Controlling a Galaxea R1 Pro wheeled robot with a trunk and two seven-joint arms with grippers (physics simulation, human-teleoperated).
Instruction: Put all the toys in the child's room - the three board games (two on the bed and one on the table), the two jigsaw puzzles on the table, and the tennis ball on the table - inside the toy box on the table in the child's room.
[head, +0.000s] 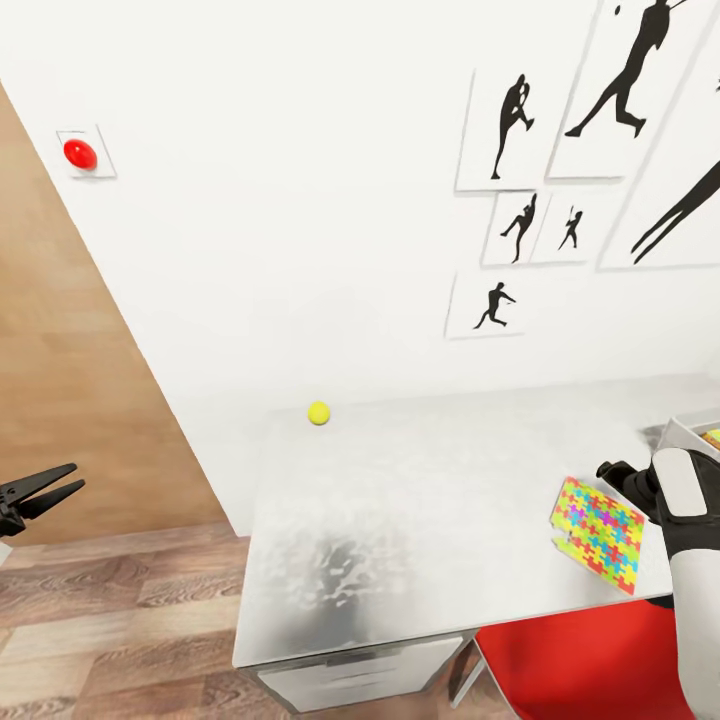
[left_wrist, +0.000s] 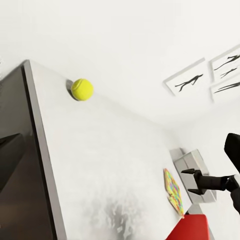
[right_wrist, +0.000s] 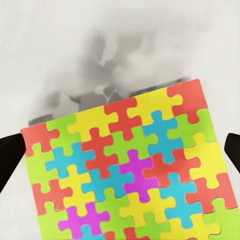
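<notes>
A jigsaw puzzle (head: 598, 533) of yellow, pink, green and blue pieces is tilted up off the table (head: 400, 520) near its right front. My right gripper (head: 618, 480) is at it; in the right wrist view the puzzle (right_wrist: 125, 170) spans the gap between both dark fingers (right_wrist: 10, 160), which stand wide open beside its side edges. The toy box (head: 688, 432) is at the far right edge of the table, with something multicoloured inside. The tennis ball (head: 318, 412) rests by the wall at the table's back left. My left gripper (head: 70, 478) hangs open over the floor, left of the table.
A red chair (head: 590, 660) stands under the table's front right. A brown door (head: 60, 350) and a red wall knob (head: 80, 153) are at the left. Black silhouette posters (head: 600, 100) hang above the table. Wood-plank floor (head: 110, 620) lies between my left arm and the table.
</notes>
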